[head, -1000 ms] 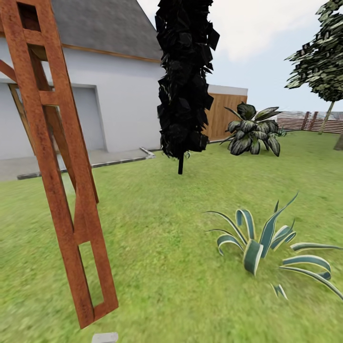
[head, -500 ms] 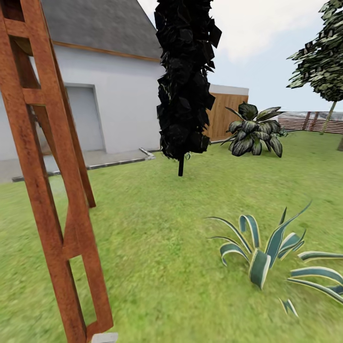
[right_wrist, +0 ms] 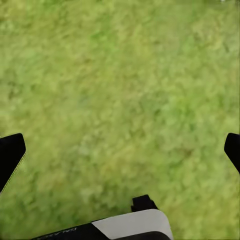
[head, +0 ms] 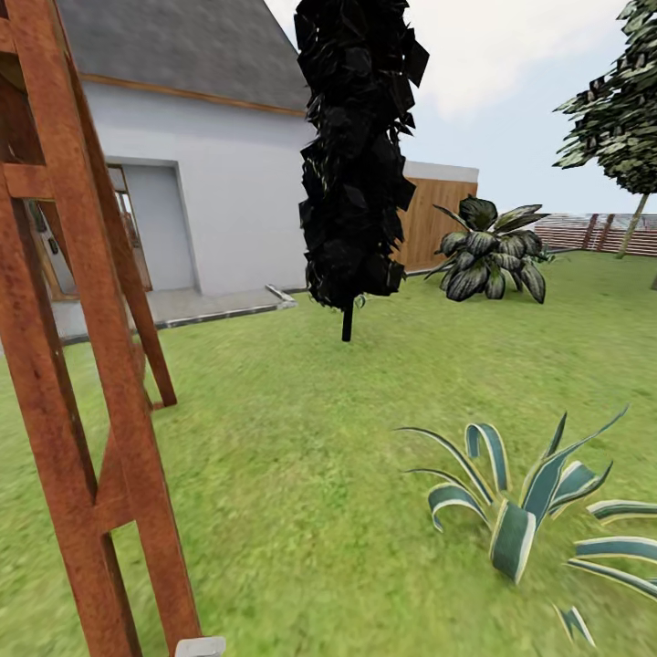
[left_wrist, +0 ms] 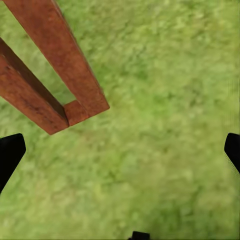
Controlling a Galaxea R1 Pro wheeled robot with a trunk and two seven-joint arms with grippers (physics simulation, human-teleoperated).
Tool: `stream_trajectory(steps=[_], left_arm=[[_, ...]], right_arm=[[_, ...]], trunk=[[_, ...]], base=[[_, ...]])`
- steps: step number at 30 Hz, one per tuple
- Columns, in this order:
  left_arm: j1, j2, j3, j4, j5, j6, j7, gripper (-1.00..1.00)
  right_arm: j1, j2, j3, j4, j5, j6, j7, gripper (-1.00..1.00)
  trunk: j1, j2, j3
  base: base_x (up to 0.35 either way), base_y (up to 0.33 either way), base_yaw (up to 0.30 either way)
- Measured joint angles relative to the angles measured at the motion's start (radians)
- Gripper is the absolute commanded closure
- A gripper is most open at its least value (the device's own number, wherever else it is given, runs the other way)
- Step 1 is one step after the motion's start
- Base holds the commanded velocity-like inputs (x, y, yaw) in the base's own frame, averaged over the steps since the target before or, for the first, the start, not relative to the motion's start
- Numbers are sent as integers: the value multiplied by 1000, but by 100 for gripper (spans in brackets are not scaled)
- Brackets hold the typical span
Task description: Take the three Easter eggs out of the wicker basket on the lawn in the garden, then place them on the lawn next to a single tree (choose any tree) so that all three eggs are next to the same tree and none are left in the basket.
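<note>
Lawn point(head: 301, 438) seen beneath both grippers, left gripper point(left_wrist: 120, 155) spread wide near wooden frame foot point(left_wrist: 75, 107), right gripper point(right_wrist: 120, 155) spread wide, grey-trunked tree point(head: 620, 128) beyond black-leaved tree point(head: 356, 155), striped agave point(head: 520, 520) nearer.

My head view is bright, evenly daylit under a pale sky point(head: 511, 55), without hard shadows. The lawn point(head: 301, 438) blurs softly in both wrist views.

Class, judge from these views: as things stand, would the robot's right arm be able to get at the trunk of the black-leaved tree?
Probably not. The black-leaved tree stands well back across the lawn, while the right end effector hangs open over bare grass near the robot. Nothing blocks the way; it looks too far off.
</note>
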Motion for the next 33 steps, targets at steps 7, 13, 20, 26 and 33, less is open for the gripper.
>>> stream_trajectory(steps=[7, 13, 20, 26, 33], left_arm=[[0, -1, 0, 0, 0, 0, 0, -100], [0, 0, 0, 0, 0, 0, 0, -100], [0, 0, 0, 0, 0, 0, 0, -100], [0, -1, 0, 0, 0, 0, 0, -100], [0, -1, 0, 0, 0, 0, 0, -100]], right_arm=[[-1, 0, 0, 0, 0, 1, 0, -100], [-1, 0, 0, 0, 0, 1, 0, -100], [-1, 0, 0, 0, 0, 1, 0, -100], [-1, 0, 0, 0, 0, 1, 0, -100], [-1, 0, 0, 0, 0, 1, 0, -100]], trunk=[[0, 0, 0], [0, 0, 0], [0, 0, 0], [0, 0, 0], [0, 0, 0]], base=[[329, 0, 0], [329, 0, 0], [329, 0, 18], [329, 0, 63], [329, -5, 73]])
